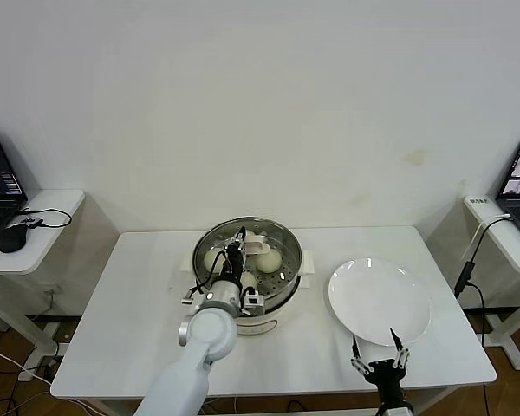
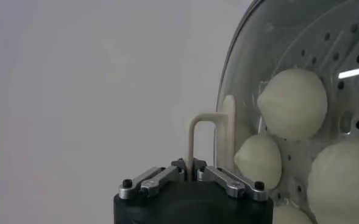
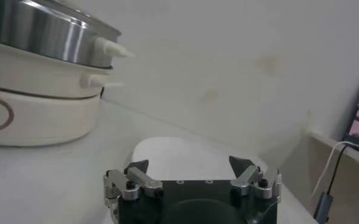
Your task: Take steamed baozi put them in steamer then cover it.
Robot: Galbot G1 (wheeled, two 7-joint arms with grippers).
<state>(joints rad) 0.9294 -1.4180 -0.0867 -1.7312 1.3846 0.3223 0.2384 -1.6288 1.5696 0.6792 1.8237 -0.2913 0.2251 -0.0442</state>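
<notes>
the cover lay on the steamer, its glass over the baozi, which sat on the perforated tray inside. that fits a task near its end: buns loaded, lid down, and the white plate on the surface left bare, presumably because they came from it.

the left gripper hung right over the pot with the cover's handle rising straight out from between its jaws. the jaws stood nearly together around the thin handle; whether the tips pressed it or had just slackened could not be told, since they were hidden behind the gripper body. holding the handle at its centre keeps the lid level as it seats on the rim, which is probably why the grip was there. three buns showed through the glass just beyond the jaws, a fourth partly at the edge.

the right gripper waited low at the near edge of the surface, its jaws spread wide and holding nothing, the plate just ahead of them and the steamer's base well off to one side.
</notes>
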